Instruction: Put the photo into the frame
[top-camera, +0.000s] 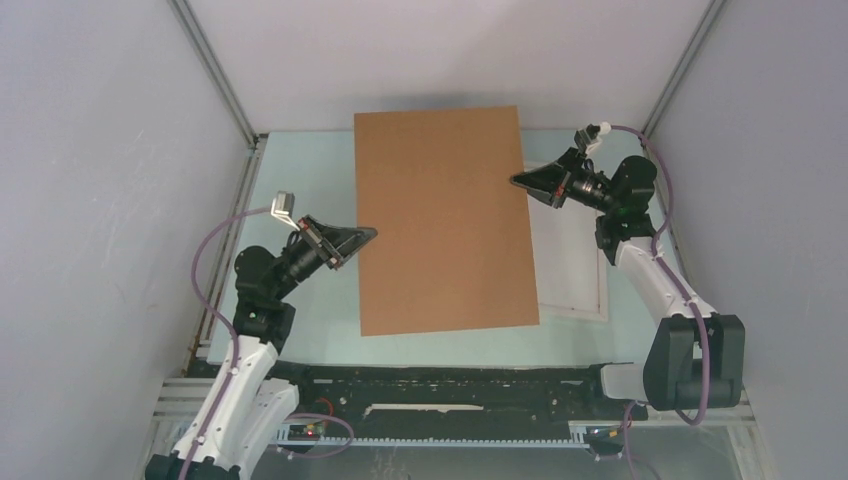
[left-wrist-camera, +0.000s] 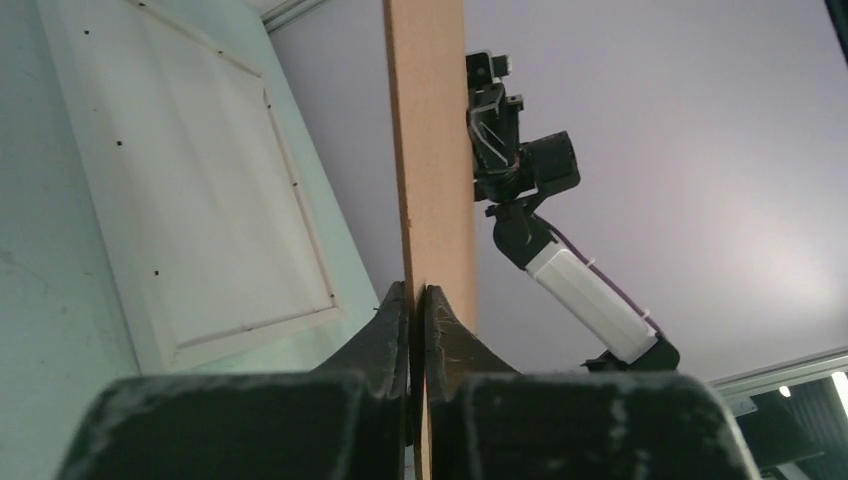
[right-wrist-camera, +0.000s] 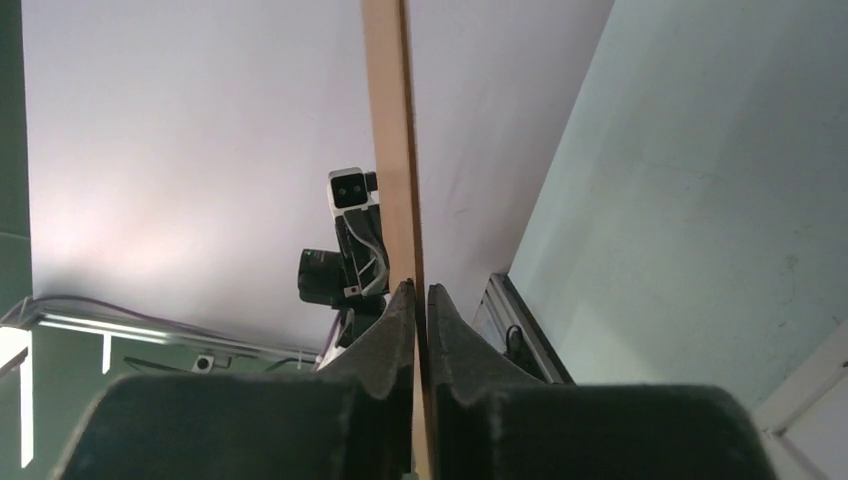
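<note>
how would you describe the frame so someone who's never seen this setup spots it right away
Start at the pale green table; a large brown board is held up over its middle. The frame lies flat on the table, sticking out from under the board's right edge. It is the only white rectangle there, with a thin raised rim, unlike the plain brown board.

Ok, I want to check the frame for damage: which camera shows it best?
Left wrist: most of the frame shows, flat on the table, rim clear. The top view gives only its right strip; the brown board hides the rest. Right wrist catches one corner.
</note>
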